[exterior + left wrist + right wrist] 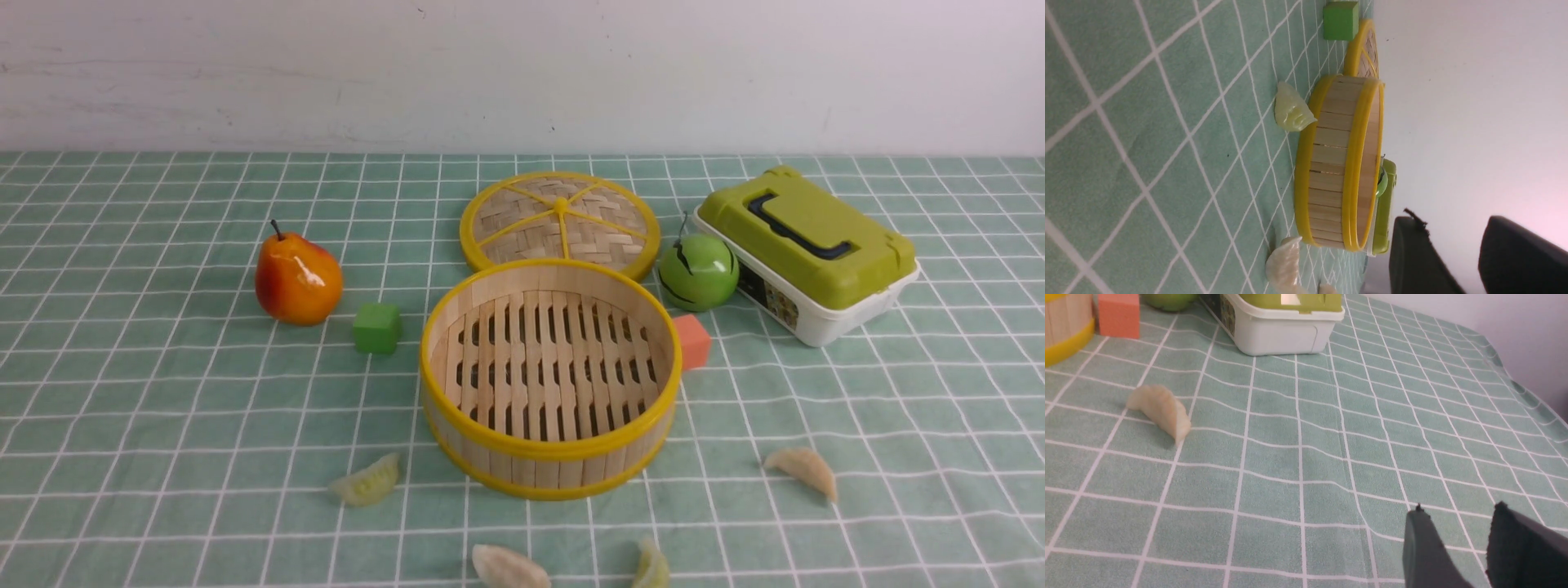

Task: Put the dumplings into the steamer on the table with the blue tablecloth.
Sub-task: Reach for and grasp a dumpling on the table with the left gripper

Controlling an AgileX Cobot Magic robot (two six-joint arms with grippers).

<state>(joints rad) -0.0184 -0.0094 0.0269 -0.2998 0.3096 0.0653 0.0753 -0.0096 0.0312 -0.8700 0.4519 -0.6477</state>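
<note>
The round bamboo steamer (551, 374) stands empty mid-table on the teal grid tablecloth (163, 425). Four dumplings lie on the cloth in front of it: one at front left (367, 482), two at the near edge (508, 567) (651, 566), one at front right (804, 469). No gripper shows in the front view. My left gripper (1449, 228) is open and empty, apart from the steamer (1341, 163) and a dumpling (1291, 109). My right gripper (1457, 516) is open and empty above bare cloth, well apart from a dumpling (1160, 410).
The woven steamer lid (560, 222) lies flat behind the steamer. A pear (297, 278) and green cube (377, 328) sit to the left. A green apple (698, 271), orange cube (692, 341) and green-lidded white box (808, 253) sit to the right.
</note>
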